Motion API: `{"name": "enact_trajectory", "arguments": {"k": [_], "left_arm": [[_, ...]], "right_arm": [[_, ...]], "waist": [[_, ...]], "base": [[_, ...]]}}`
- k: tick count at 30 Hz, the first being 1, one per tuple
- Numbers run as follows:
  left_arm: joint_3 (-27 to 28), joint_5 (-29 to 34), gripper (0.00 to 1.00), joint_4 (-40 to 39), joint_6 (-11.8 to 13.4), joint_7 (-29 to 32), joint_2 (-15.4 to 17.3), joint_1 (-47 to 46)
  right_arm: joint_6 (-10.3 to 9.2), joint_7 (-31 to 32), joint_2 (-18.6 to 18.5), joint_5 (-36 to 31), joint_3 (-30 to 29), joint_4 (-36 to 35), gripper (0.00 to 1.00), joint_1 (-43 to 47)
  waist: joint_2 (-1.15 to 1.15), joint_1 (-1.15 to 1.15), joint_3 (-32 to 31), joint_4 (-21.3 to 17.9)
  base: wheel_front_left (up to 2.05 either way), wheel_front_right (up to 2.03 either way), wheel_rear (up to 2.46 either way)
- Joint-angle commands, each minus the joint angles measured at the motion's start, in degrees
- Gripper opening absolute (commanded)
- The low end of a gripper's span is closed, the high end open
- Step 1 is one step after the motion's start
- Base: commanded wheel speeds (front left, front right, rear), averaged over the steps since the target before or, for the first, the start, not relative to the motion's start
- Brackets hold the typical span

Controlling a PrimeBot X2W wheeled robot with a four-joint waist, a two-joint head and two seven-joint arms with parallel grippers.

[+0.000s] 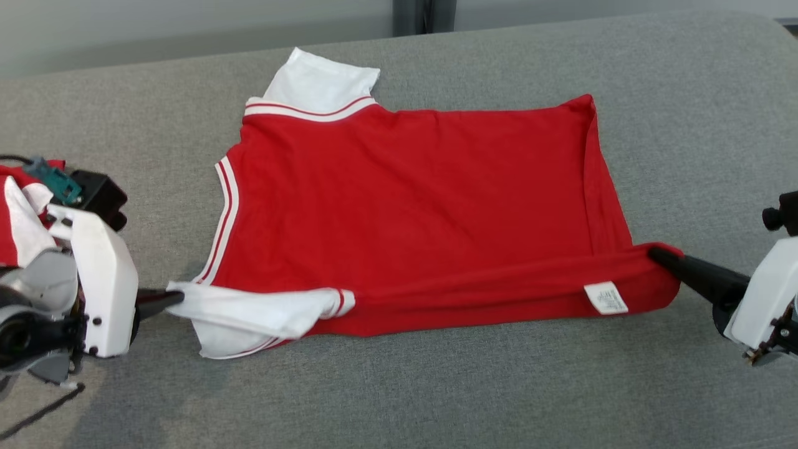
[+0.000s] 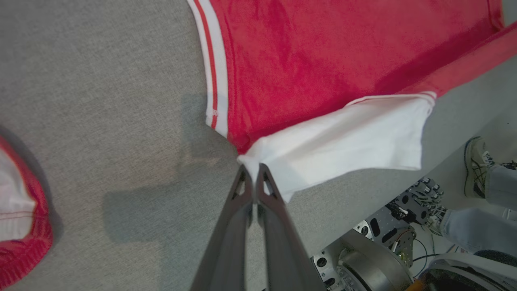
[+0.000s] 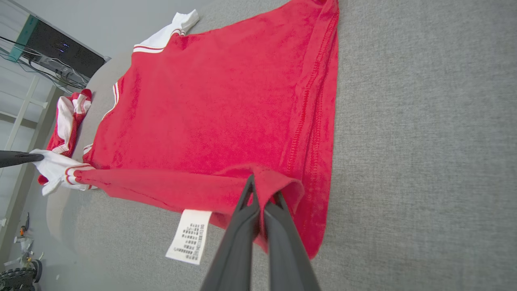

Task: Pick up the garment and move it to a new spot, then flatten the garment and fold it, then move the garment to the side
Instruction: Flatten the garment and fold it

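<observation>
Pinching the tip of the white sleeve [image 1: 262, 308], the left pincer [image 1: 176, 295] is seen closed tight on the cloth at 8 o'clock of the garment [image 1: 405, 199]. In its own wrist view the two fingers [image 2: 234, 218] are pressed together, with white fabric bunched at their tips. The right pincer [image 1: 658, 254] is likewise closed, on the red hem corner at 4 o'clock, just past the care label [image 1: 606, 297].

Between the two, the near edge is lifted and drawn into a taut band. The rest of the garment is spread flat on the grey table [image 1: 686, 93], with the neckline [image 1: 224, 209] at 9 o'clock and the other sleeve [image 1: 321, 78] at 11 o'clock. A fold of the near edge toward 12 o'clock is judged to be in hand.

The knit is judged light, soft and limp, so sagging and stretching are expected wherever it is unsupported. It is best taken at seamed corners and hems, as here, under even tension. A second garment [image 1: 15, 212], red and white, is bunched well apart at 9 o'clock.
</observation>
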Motion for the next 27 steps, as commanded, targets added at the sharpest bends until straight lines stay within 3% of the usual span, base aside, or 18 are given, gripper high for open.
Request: {"name": "enact_trajectory", "arguments": {"k": [1,11,23,24,25,26,27], "left_arm": [[-0.02,0.57,0.00,1.89,-0.57,0.61,-1.33,-2.50],[0.06,3.48,0.00,13.16,-3.48,1.60,-8.08,-14.47],[-0.68,4.64,0.00,22.82,-6.07,0.84,-11.72,-18.44],[-0.62,4.81,0.32,23.42,-6.25,0.30,-12.04,-18.52],[-0.55,4.95,0.81,24.06,-6.51,-0.32,-12.35,-18.53],[-0.52,5.01,1.00,24.62,-6.67,-0.84,-12.64,-18.49],[-0.58,5.00,1.00,25.27,-6.97,-1.20,-12.94,-18.41]], "right_arm": [[0.01,-0.06,0.51,0.38,-0.61,0.62,0.00,-1.12],[0.01,-0.29,4.85,-0.58,-2.07,4.00,0.00,-6.10],[0.01,-0.22,8.27,-1.54,-2.48,8.62,0.00,-8.91],[0.01,-0.67,8.43,-1.72,-2.61,9.00,0.31,-8.91],[0.01,-1.08,8.56,-1.86,-2.71,9.35,0.62,-8.87],[0.01,-1.42,8.79,-1.96,-2.72,9.59,1.00,-8.76],[0.01,-1.67,9.07,-2.03,-2.76,9.89,1.00,-8.60]], "waist": [[0.00,0.00,2.29,-0.37],[0.00,0.00,5.98,-1.76],[0.00,0.00,6.92,-2.52],[0.00,0.00,6.76,-2.46],[0.00,0.00,6.53,-2.40],[0.00,0.00,6.29,-2.36],[0.00,0.00,5.98,-2.33]], "base": [[0.00,0.00,0.00],[0.00,0.00,0.00],[0.00,0.00,0.00],[0.00,0.00,0.00],[0.00,0.00,0.00],[0.00,0.00,0.00],[0.00,0.00,0.00]]}}
